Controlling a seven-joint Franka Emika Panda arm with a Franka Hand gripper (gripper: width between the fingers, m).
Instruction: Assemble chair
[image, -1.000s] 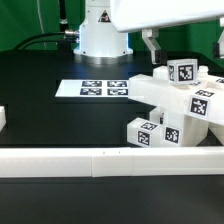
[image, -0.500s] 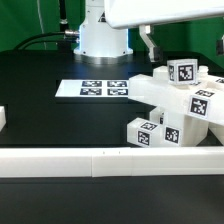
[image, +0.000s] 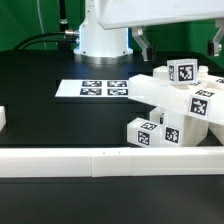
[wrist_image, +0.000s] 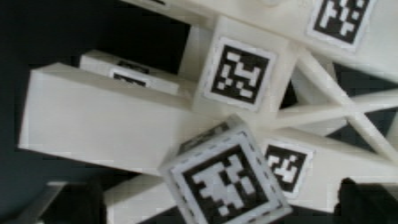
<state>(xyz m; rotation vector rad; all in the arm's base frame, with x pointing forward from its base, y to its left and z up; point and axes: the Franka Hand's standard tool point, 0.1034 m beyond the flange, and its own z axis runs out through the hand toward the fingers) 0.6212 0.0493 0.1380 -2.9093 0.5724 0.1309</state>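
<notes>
Gripper (image: 141, 45) hangs above the chair parts (image: 172, 98), fingers (wrist_image: 64, 197) spread wide, gripping nothing (a tagged post (wrist_image: 226, 178) lies below them). Pile sits at exterior view's right, just behind the border wall (image: 100, 160), beside the marker board (image: 97, 88).

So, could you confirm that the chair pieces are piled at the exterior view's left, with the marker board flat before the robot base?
Not quite: the exterior view shows the chair pieces piled at its right, not its left. The marker board does lie flat before the robot base.
</notes>
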